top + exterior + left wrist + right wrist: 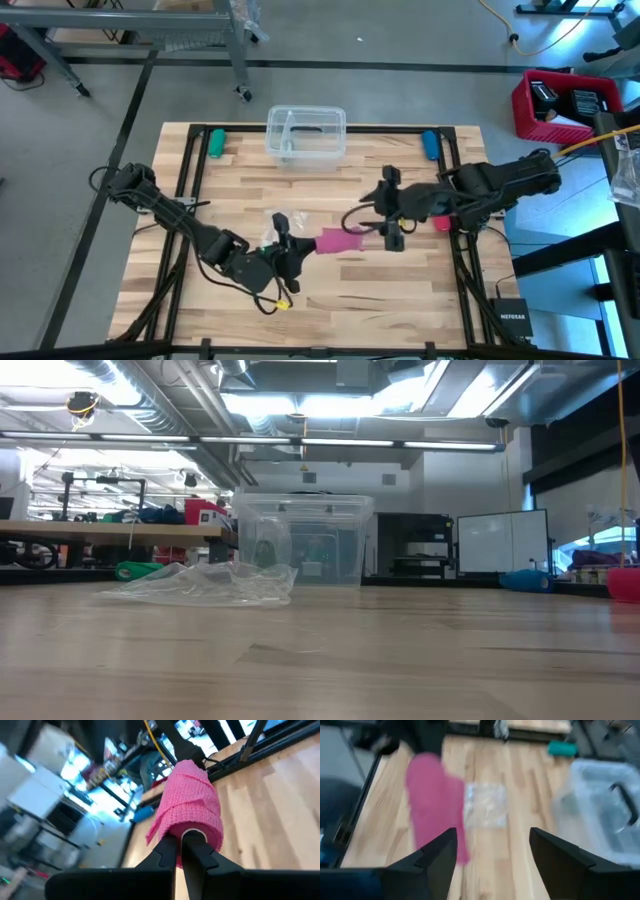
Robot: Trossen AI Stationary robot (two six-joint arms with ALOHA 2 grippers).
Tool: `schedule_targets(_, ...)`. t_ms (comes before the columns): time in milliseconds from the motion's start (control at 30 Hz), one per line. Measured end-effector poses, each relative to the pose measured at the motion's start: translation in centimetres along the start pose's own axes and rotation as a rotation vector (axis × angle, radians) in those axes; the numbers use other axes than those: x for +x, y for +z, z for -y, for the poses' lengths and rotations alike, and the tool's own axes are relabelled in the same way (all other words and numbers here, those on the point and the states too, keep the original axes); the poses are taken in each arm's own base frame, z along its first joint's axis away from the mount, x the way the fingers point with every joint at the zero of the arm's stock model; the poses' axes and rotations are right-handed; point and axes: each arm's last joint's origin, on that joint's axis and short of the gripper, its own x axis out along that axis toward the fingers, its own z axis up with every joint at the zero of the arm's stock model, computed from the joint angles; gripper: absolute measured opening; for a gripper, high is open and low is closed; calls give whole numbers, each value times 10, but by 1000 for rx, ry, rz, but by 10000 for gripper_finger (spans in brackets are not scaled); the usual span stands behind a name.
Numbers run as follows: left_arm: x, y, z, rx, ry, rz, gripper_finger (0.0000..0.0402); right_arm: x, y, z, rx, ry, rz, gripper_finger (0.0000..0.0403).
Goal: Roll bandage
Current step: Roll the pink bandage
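Pink bandage sits low of centre in the high view, a strip running from my left gripper toward my right gripper. In the left wrist view the bandage is wound into a roll around something pale, and my left fingers are pressed together on its near end, pinching it. A loose flap hangs off the roll's left side. My right gripper is spread wide with nothing between its fingers; the loose bandage end hangs in the air just past its left finger. A clear wrapper lies beside the left gripper. A clear tub stands at the table's upper edge, centre.
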Motion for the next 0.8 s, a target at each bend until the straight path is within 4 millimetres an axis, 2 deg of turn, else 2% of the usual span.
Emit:
schedule_targets(233,0,1,0,-196,-23,12,4,-21,-24,-23,-29,-11,-135,248)
schedule_targets(333,-1,4,0,-239,-60,32,4,-27,-41,-41,-87,-76,-102,248)
schedule_targets(467,-1,8,0,-287,-113,76,4,-32,-73,-59,-152,-182,17,248)
schedule_targets(667,2,11,-4,-299,-113,100,4,-10,-126,-87,-162,-233,201,248)
schedule_targets(733,5,11,-5,-307,-140,106,4,1,-136,-89,-176,-260,215,248)
schedule_targets(800,8,10,-6,-321,-170,109,4,11,-138,-90,-182,-288,237,248)
